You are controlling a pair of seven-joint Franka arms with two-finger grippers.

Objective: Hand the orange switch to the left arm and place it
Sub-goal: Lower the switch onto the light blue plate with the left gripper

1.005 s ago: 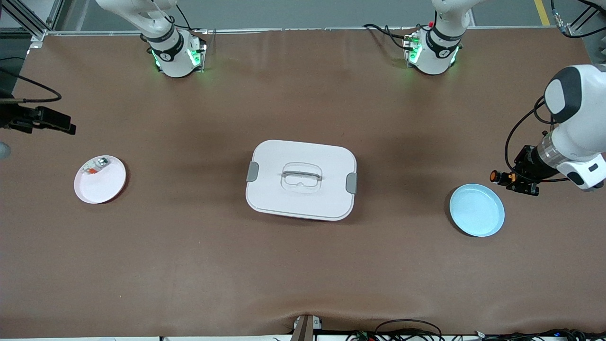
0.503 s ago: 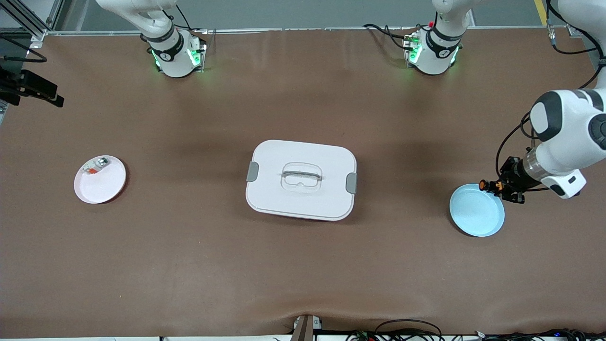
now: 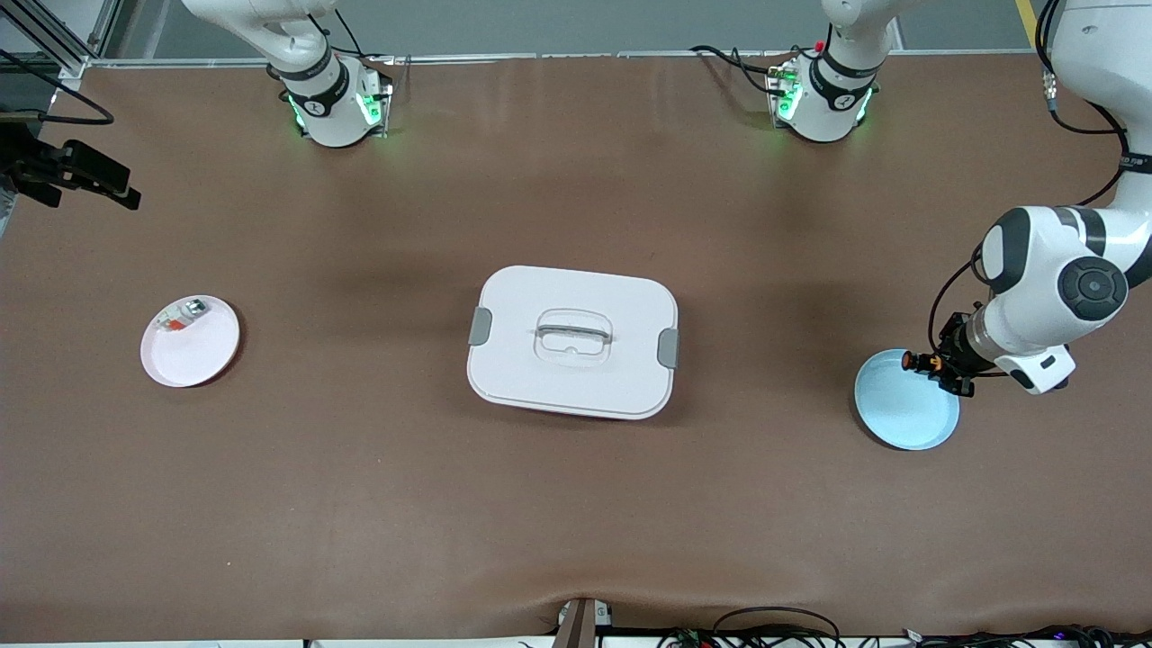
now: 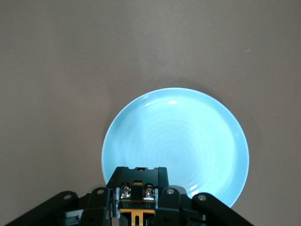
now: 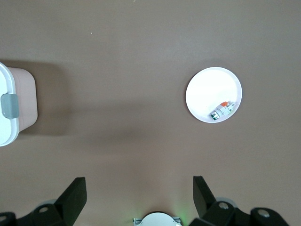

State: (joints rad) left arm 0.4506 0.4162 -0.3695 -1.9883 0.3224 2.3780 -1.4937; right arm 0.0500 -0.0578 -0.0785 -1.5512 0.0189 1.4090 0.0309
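Observation:
My left gripper (image 3: 936, 365) is shut on the orange switch (image 3: 913, 362), a small black part with an orange face, and holds it low over the rim of the blue plate (image 3: 903, 407). In the left wrist view the switch (image 4: 139, 188) sits between my fingers (image 4: 96, 207) with the blue plate (image 4: 188, 141) just under it. My right gripper (image 3: 121, 191) is open and empty, high over the table edge at the right arm's end; its fingers (image 5: 73, 197) are wide apart. The white box (image 3: 572, 340) stands at mid table.
A pink plate (image 3: 193, 349) at the right arm's end holds a small silver-and-red piece (image 3: 183, 315); both show in the right wrist view, the plate (image 5: 207, 92) and the piece (image 5: 222, 109). The box's corner (image 5: 9, 106) shows there too.
My left arm has come down and toward the blue plate with the switch, from beside the plate to over its rim. My right gripper has shifted slightly at the table edge.

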